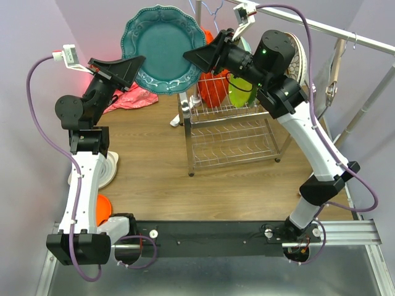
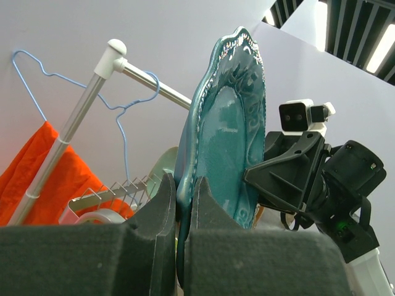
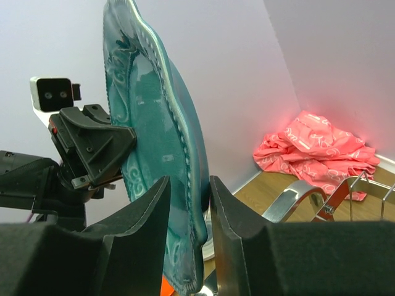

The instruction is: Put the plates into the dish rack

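Note:
A teal scalloped plate [image 1: 163,46] hangs upright in the air above the back of the table, held by my left gripper only. My left gripper [image 1: 141,65] is shut on its left rim; in the left wrist view the rim [image 2: 228,135] is pinched tight between my fingers [image 2: 184,185]. My right gripper [image 1: 188,55] has its jaws open around the opposite rim, and in the right wrist view that rim [image 3: 154,123] sits loosely between them [image 3: 188,182]. The chrome dish rack [image 1: 231,132] stands below and to the right, with an orange plate [image 1: 213,89] and a lime green plate [image 1: 242,92] upright in its top tier.
A red-pink cloth [image 1: 133,98] lies at the back left by the wall. A pale plate [image 1: 111,169] and an orange plate [image 1: 103,206] sit beside the left arm. A metal rail [image 1: 345,34] with hangers crosses the back right. A patterned white plate [image 1: 299,58] shows behind the right arm.

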